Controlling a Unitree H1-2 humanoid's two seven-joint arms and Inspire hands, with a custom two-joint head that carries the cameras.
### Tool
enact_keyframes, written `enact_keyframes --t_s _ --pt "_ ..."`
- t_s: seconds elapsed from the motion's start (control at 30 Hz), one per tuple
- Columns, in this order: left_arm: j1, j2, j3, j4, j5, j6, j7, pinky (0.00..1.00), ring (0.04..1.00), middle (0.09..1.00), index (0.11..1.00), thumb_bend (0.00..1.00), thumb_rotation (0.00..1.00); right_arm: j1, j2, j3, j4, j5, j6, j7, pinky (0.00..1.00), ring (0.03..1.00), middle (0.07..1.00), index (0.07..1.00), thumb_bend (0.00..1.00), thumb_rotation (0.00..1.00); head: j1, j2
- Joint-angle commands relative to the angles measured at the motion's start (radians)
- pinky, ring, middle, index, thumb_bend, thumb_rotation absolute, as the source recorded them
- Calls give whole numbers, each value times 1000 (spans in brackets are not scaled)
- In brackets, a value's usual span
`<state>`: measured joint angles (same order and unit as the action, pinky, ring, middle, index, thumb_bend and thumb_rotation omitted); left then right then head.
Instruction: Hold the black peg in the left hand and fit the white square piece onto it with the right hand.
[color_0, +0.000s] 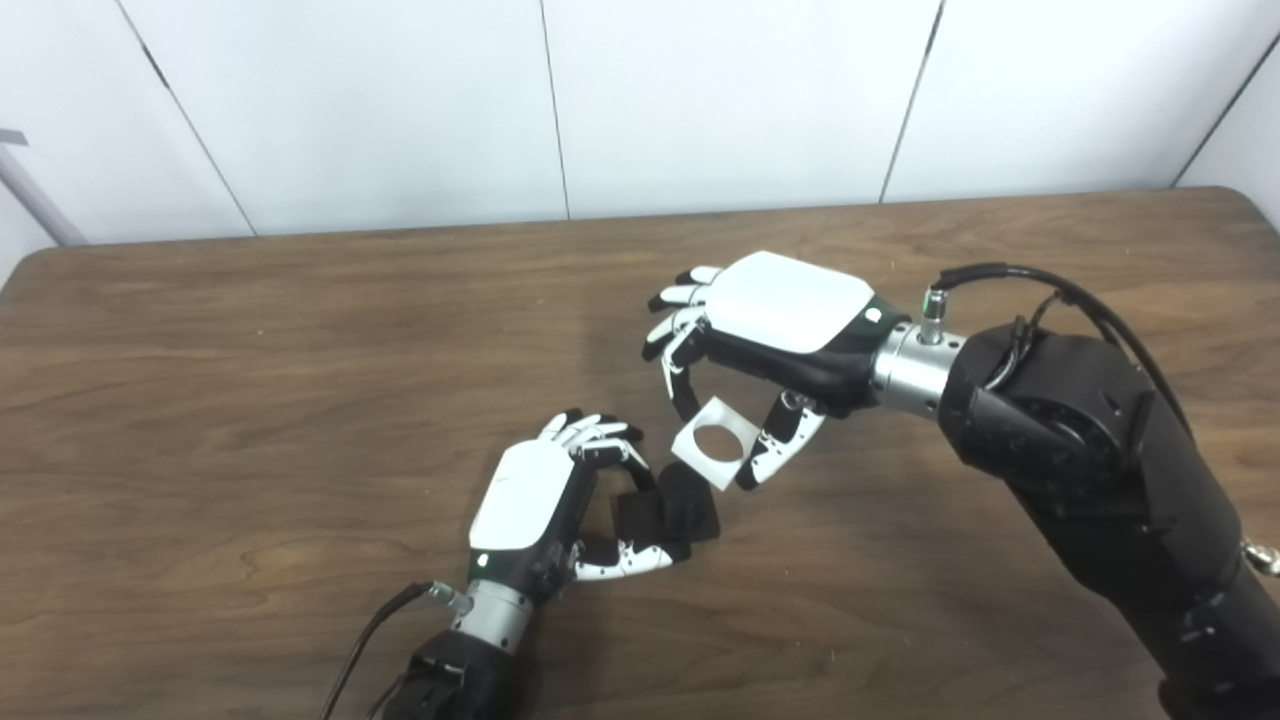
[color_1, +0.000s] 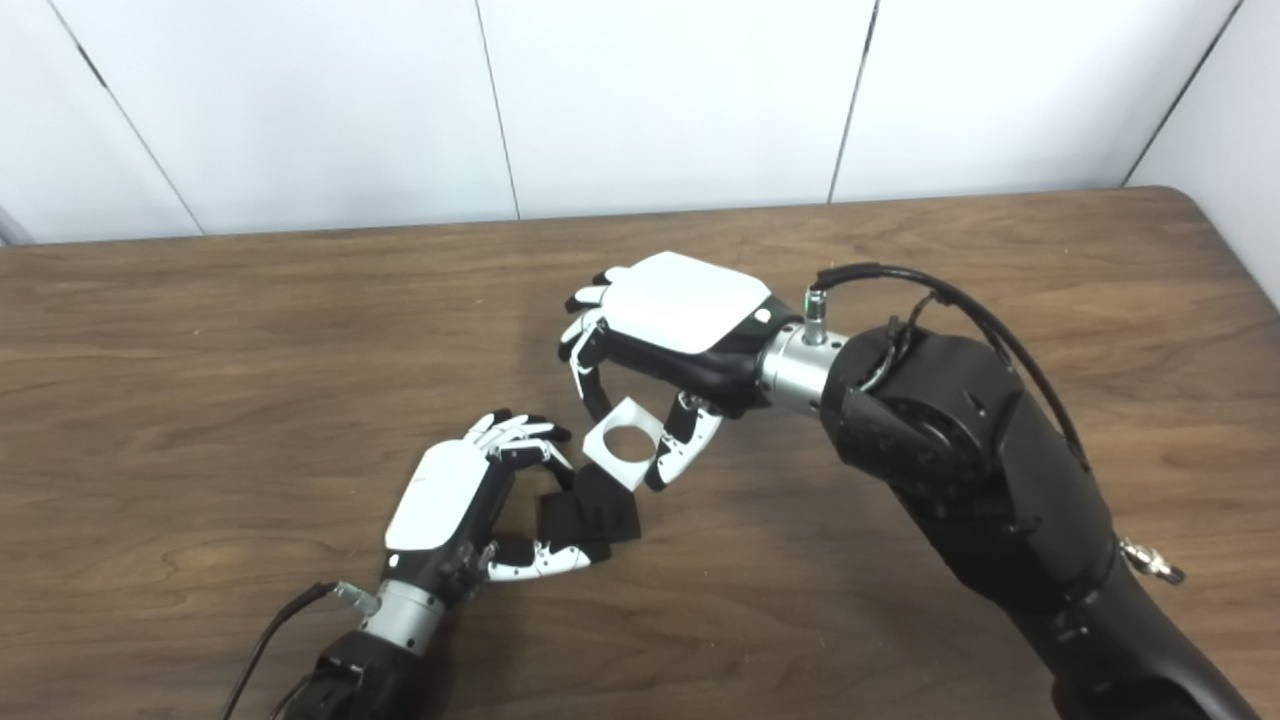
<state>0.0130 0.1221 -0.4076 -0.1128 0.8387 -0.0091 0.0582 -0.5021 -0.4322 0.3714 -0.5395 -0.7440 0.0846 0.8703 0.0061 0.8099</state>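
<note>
the table (color_0: 300, 360) is seen in brown wood grain with darker streaks. the peg (color_0: 668, 515) is shown black, matte. the square piece (color_0: 712, 444) is shown white, with brown wood visible through its round hole. each hand, left (color_0: 545, 500) and right (color_0: 770, 330), is covered by a white back plate over black, with fingers banded white and black. the wall (color_0: 700, 100) is painted white, crossed by thin dark seams.

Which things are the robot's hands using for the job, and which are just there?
For the job:
- black peg, held in the left hand
- white square piece with a round hole, held in the right hand

Just there:
- wooden table
- white wall panels
</note>
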Motion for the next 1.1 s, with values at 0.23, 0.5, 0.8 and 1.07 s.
enact_keyframes --t_s 0.23,0.5,0.8,1.07 --pt "-3 -6 -8 23 11 16 -14 945 850 785 486 522 50 -16 11 -10 -4 4 -17 -28 974 938 816 483 524 132 4 2" --pt "-5 -9 -10 23 14 20 -11 941 845 782 487 522 50 -13 32 7 14 -14 -24 -30 992 941 816 483 524 132 5 1" --pt "-9 -7 -15 28 23 22 -9 934 845 782 487 523 51 0 45 22 28 -44 -22 -24 1000 952 822 483 524 133 5 1" --pt "-10 -8 -16 27 24 20 -3 928 840 777 487 523 51 8 42 25 31 -50 -26 -16 1000 955 826 484 524 133 5 3"
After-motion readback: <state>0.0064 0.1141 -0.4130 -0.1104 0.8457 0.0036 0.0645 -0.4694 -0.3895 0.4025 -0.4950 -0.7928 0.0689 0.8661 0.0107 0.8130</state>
